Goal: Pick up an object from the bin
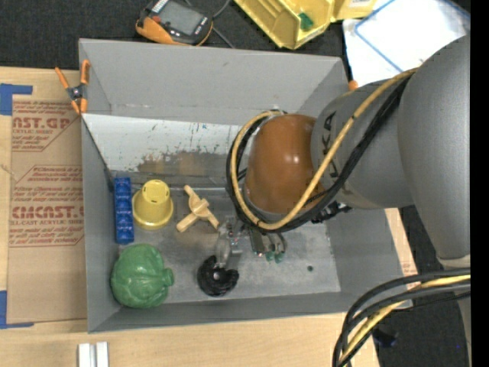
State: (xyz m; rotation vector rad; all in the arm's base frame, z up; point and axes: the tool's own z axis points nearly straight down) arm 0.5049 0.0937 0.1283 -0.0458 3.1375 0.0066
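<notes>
Camera view is looking down into the grey metal bin [206,75], and its contents are lying mostly toward the left half of the floor. Furthest left, a blue plastic strip of studded building bricks [123,209] is lying lengthwise along the left wall. Just beside it on the right, a yellow plastic cup with a flared rim [153,203] is resting on its side or mouth, nearly touching the blue strip. Nearer than both, in the near left corner, a green crinkled ball-shaped toy [140,277] is sitting apart from the other things. Right of the yellow cup, a pale wooden cross-shaped peg piece [196,211] is lying flat, tilted at a slant.

Right of and nearer than the wooden piece, a small black round object with a raised middle [216,279] is sitting on the bin floor close to the near wall. The gripper [226,252] is hanging directly over this black object, its tip coming down right at the object's far edge; whether the two are touching is unclear. Whether the gripper is standing wide or narrow cannot be told from this angle.

Further right, the glossy orange-brown wrist cover [279,167], ringed by yellow and black cables [243,176], is hiding the bin's middle, and the grey arm [428,144] is reaching in from the right.
</notes>
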